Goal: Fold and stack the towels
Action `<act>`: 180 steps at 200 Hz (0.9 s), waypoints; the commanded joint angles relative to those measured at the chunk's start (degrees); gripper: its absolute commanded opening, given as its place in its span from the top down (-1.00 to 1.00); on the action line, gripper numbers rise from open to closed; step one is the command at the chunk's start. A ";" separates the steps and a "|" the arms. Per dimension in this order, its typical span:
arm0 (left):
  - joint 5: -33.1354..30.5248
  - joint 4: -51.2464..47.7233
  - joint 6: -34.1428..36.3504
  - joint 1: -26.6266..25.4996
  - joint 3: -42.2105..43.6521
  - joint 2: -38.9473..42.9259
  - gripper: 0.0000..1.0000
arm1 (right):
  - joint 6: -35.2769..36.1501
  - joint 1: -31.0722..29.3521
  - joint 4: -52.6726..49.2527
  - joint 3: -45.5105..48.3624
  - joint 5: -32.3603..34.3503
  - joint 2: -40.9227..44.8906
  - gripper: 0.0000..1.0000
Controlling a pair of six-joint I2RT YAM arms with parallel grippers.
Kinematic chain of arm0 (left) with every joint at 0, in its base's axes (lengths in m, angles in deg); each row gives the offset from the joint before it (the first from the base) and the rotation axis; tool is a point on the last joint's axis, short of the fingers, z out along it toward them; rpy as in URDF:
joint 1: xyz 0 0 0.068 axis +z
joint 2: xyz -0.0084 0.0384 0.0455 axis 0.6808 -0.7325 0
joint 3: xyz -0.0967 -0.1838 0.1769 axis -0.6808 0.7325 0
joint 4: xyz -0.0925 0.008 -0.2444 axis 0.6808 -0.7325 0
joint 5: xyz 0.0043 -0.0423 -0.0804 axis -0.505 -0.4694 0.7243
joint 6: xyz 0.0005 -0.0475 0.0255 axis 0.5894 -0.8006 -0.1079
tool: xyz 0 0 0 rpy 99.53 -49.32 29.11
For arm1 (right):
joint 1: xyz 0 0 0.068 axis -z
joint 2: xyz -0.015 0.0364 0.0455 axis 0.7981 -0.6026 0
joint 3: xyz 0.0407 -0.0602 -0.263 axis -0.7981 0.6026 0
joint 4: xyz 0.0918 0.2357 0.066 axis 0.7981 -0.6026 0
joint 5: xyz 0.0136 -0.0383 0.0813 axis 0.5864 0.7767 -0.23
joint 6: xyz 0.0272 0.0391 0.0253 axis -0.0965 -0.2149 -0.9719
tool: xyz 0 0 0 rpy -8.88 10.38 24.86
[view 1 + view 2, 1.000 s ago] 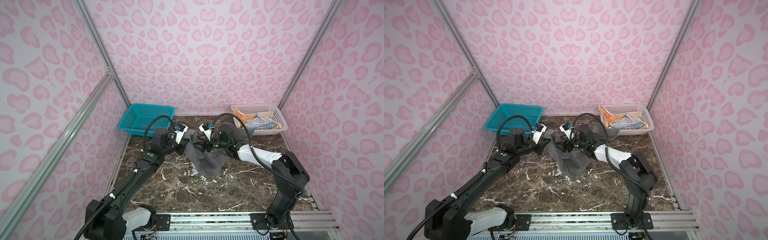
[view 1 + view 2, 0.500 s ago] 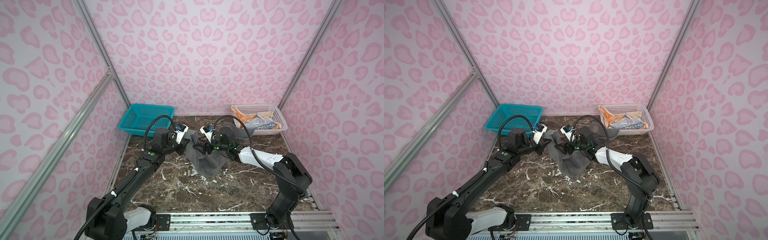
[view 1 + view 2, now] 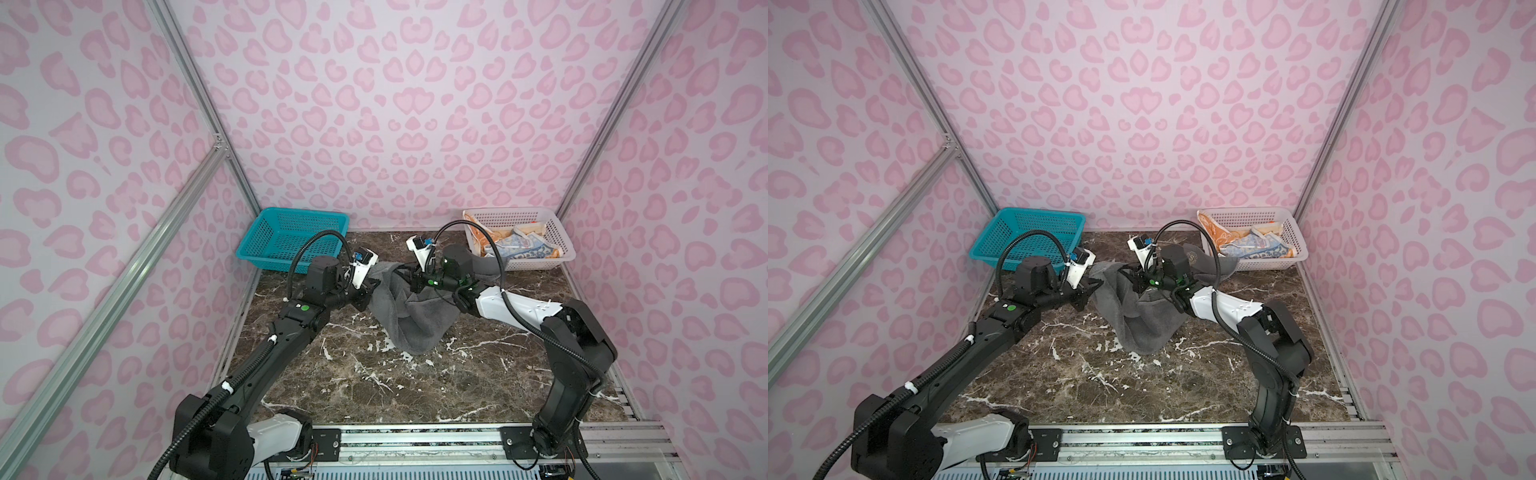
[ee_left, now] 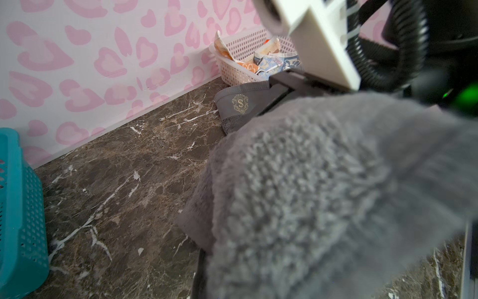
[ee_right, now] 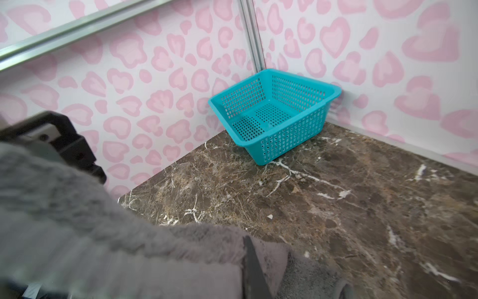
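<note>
1. The left gripper (image 3: 371,291) is clamped tight on a bunched edge of the grey towel (image 3: 409,320). In the left wrist view terry pile fills the space ahead of it and hides the jaws.
2. The right gripper (image 3: 409,282) is likewise fully closed, pinching another part of the same raised edge. It sits just beside the left gripper, with only a short span of cloth between the 2.
3. From both grippers the grey towel hangs as a sagging pouch, and its lowest fold rests on the marble tabletop (image 3: 415,395) below them. Another part, bearing a gold crest (image 4: 240,103), trails behind the right gripper toward the white basket (image 3: 536,262).
4. The towel looks thick, soft and fairly heavy for cloth, with no stiffness, so it will probably sag and drag rather than hold a shape. Terry should grip the pads well, so slipping seems unlikely. The flat woven band and the hemmed corners look like the best places to hold it. The 2 present holds seem too close together to spread it out.
5. The orange towel (image 3: 478,232) and the multicolour towel (image 3: 523,249) lie crumpled in the white basket, beyond the right gripper and well apart from the left.
6. The tabletop is flat, hard and looks smooth, so cloth should slide easily. The bare stretch below the grippers, toward the arm bases, offers laying room. An empty teal basket (image 3: 266,245) stands beyond the left gripper, and pink walls (image 3: 395,104) close 3 sides.
</note>
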 commanded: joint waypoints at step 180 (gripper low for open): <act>-9.36 0.36 -3.10 2.36 -2.88 -10.28 0.93 | 18.04 -4.89 -46.58 -15.80 11.63 6.72 0.86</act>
